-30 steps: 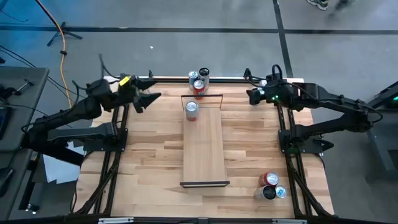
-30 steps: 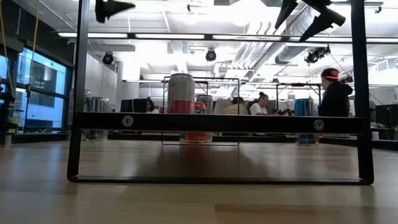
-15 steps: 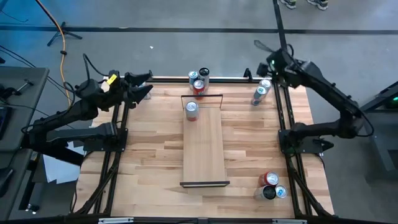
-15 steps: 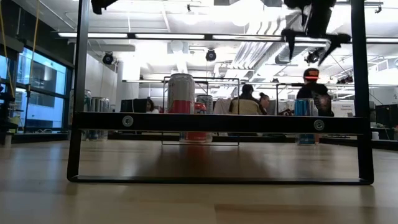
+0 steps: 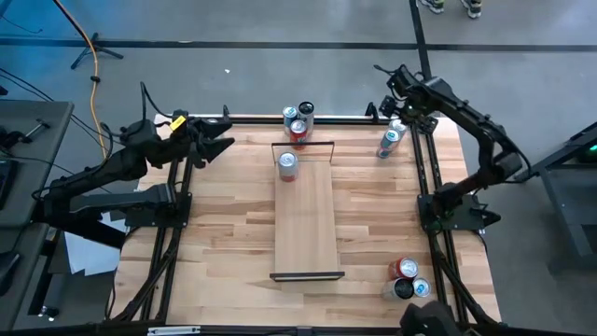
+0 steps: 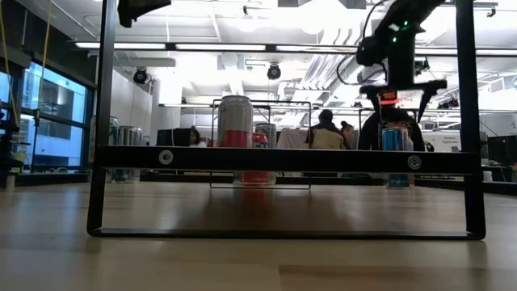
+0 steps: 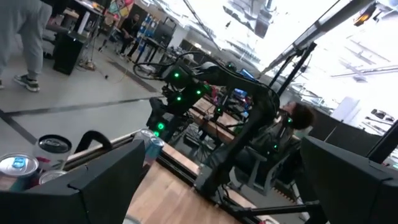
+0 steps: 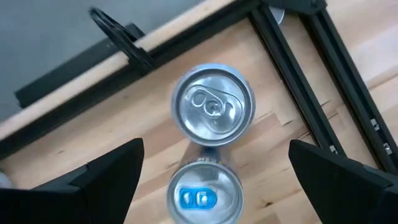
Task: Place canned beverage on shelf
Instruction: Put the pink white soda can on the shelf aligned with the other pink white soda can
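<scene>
Pale, smooth-grained wood plank = the shelf, long & narrow, lying down the middle of the table, thin black rail at each short end. One can w/ silver top & red body stands upright on the shelf's far end, just inside the far rail; in low view it shows behind the near rail's black crossbar.

Three more cans cluster just beyond the far end, at the table's back edge. Another three sit at the near right corner. Two cans stand touching near the far right corner, silver lids, one w/ blue tab, close to the black frame bars.

Right gripper hangs above that pair, fingers spread wide, nothing held; wrist view looks straight down on both lids between the fingers. Left gripper hovers over the far left of the table, also wide open & empty.

Table is butcher-block, striped grain, much wider than the shelf. People visible in the room behind.
</scene>
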Robot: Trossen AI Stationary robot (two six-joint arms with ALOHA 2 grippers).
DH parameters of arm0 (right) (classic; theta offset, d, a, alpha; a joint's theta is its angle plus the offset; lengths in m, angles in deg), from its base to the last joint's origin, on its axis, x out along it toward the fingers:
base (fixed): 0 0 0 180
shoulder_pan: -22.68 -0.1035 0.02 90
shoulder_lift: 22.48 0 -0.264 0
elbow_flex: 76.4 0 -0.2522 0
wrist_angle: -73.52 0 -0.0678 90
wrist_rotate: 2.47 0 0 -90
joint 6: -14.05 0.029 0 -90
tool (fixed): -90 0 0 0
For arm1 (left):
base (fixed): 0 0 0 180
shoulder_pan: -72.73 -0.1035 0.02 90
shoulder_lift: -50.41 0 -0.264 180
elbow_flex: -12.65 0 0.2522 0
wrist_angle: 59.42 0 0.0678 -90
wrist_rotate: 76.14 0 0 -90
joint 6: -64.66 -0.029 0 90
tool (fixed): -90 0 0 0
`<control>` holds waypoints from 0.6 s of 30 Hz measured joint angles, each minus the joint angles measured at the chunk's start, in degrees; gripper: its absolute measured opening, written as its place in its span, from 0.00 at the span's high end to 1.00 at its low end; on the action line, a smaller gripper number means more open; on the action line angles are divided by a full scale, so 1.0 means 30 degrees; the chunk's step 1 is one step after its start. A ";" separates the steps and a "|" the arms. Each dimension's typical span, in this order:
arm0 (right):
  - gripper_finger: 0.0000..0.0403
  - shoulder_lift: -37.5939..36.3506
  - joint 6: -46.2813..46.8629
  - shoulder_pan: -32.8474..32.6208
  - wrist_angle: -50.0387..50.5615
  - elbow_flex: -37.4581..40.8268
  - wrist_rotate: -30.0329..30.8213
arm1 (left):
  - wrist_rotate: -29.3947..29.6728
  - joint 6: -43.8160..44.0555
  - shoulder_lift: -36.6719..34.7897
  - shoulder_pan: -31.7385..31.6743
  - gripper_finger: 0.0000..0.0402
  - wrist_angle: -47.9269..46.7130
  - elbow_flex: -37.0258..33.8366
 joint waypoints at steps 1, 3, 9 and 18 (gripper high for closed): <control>0.04 0.0164 0.0043 0.0007 -0.0153 0.0208 -0.0039 | 0.0002 0.0000 0.0000 0.0000 0.03 -0.0112 0.0000; 0.04 0.0373 0.0263 0.0007 -0.0272 0.0533 0.0106 | -0.0005 0.0000 0.0000 0.0000 0.03 -0.0205 0.0000; 0.04 0.0388 0.0422 0.0618 -0.1816 0.1209 0.0621 | -0.0012 -0.0072 0.0043 0.0000 0.03 -0.0181 0.0000; 0.04 0.0388 0.0844 0.1158 -0.3357 0.2815 0.0039 | 0.0055 -0.0485 0.0277 0.0000 0.03 -0.0191 0.0000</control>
